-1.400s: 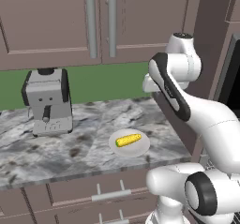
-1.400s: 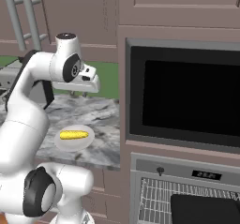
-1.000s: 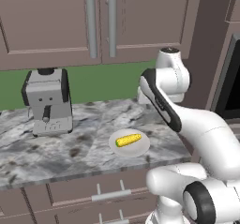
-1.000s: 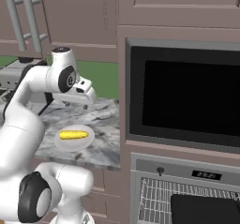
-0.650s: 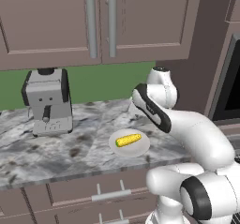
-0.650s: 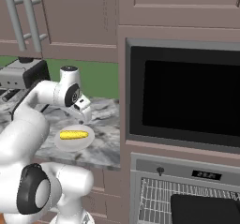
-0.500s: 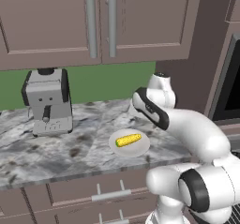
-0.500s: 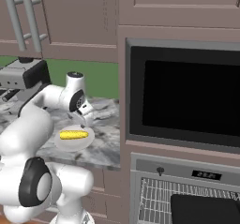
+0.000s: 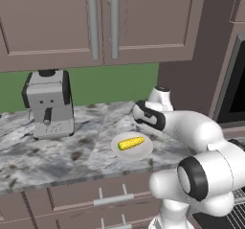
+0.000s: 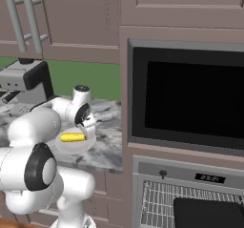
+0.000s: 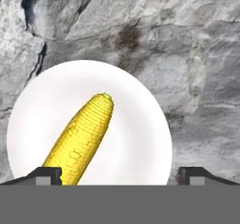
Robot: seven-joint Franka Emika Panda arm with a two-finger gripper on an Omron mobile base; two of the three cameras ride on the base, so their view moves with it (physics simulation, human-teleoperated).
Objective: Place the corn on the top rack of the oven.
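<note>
The jaws stand released, their two dark tips [image 11: 49, 174] set wide apart above the white plate [image 11: 140, 124], a spread that would let the corn [image 11: 82, 138] pass between them. The cob lies untouched on that plate, its greenish end pointing away from the hand, off toward one tip rather than centred, so the hand likely needs to shift before closing. The plate rests on the marbled surface [image 9: 72, 151], right of the grey coffee machine [image 9: 48, 103]; the oven [image 10: 190, 193] is lower right, well apart from the corn

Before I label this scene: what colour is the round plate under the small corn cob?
The round plate is plain white, holding the yellow corn cob; clearest in the hand view.
</note>
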